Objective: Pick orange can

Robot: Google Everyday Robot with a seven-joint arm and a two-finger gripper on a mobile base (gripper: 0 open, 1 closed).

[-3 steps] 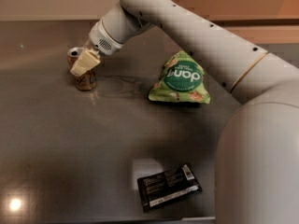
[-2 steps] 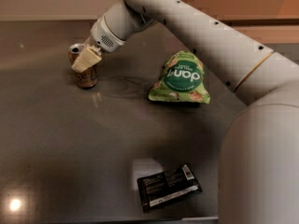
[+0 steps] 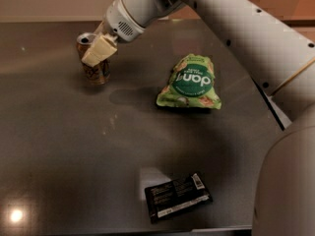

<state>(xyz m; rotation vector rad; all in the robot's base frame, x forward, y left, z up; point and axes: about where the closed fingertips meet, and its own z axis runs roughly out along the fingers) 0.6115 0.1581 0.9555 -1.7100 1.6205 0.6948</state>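
Note:
The orange can (image 3: 97,72), orange-brown with dark lettering and a silver top, is at the far left of the dark table (image 3: 74,146). My gripper (image 3: 93,53) comes down from the upper right and is shut on the can's upper part. One cream finger (image 3: 100,49) lies across the can's front, and the other finger is hidden behind it. The can is upright and held just above the table surface.
A green snack bag (image 3: 190,82) lies right of the can at mid table. A black flat packet (image 3: 177,196) lies near the front edge. My white arm (image 3: 256,38) spans the upper right, with its bulk at the right edge.
The gripper and the can have moved up and slightly right together; the can has risen a little from where it stood. The bag and the packet have not moved.

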